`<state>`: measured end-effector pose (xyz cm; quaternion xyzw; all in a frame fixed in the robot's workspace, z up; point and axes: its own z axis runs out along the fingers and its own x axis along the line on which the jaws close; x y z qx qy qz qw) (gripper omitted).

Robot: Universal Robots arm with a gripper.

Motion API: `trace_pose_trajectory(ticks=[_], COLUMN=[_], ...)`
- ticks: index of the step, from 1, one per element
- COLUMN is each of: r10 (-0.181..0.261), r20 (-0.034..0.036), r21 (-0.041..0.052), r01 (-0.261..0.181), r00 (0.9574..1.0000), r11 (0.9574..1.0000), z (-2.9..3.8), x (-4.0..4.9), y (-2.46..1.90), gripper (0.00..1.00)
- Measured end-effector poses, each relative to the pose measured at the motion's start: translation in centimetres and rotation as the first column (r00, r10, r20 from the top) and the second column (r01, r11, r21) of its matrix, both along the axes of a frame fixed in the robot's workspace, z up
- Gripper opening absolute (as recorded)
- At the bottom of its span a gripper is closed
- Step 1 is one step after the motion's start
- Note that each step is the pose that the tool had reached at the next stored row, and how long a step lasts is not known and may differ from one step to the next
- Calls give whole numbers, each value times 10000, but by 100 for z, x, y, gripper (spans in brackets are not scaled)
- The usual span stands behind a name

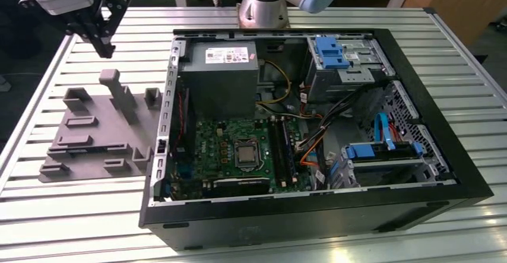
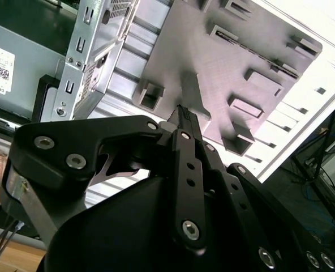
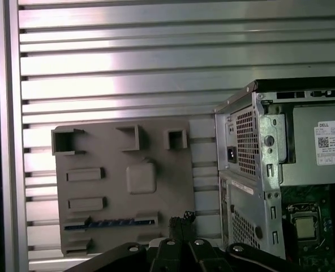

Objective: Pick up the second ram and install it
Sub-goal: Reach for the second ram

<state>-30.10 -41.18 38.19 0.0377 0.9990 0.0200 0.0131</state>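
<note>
The second ram [image 3: 108,223] is a thin dark blue strip lying between two low holders on the grey fixture plate [image 3: 111,195]. That fixture plate [image 1: 95,135] lies on the slatted table at the exterior view's left, beside the open computer case [image 1: 317,126]. My gripper [image 1: 104,50] hangs high above the plate's far end, fingers pointing down, shut, with nothing between them. In both wrist views the fingertips [image 2: 180,110] meet at a point above the plate [image 2: 224,56]. In the first wrist view the gripper [image 3: 181,218] sits just beside the ram's end. The black memory slots [image 1: 281,150] run along the green motherboard [image 1: 222,150].
The case's metal side wall [image 1: 168,103] rises right beside the fixture. A grey power-supply box [image 1: 222,76] fills the case's far corner. A tall post [image 1: 120,94] and several raised blocks stand on the fixture. Blue drive cages [image 1: 336,52] and cables lie at the exterior view's right.
</note>
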Motion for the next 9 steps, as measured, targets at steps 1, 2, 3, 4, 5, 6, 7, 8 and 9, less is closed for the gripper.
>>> trace_pose_trajectory(ticks=[1,2,3,4,5,6,7,8,9], r10=[0,-1,0,-1,-1,0,0,-1,-1], r20=[0,0,0,1,0,0,0,0,0], r21=[1,1,1,1,0,0,1,1,1], r01=[0,1,0,1,1,0,0,1,1], r00=[10000,10000,10000,10000,10000,10000,10000,10000,10000], r11=[10000,10000,10000,10000,10000,10000,10000,10000,10000], z=[-1,-2,-3,-4,-4,-5,-6,-7,-7], x=[-7,-14,-21,-27,-34,-40,-48,-55,-63], y=[-4,-7,-11,-14,-18,-21,-24,-27,-31], gripper=[11,11,11,11,11,11,11,11,11])
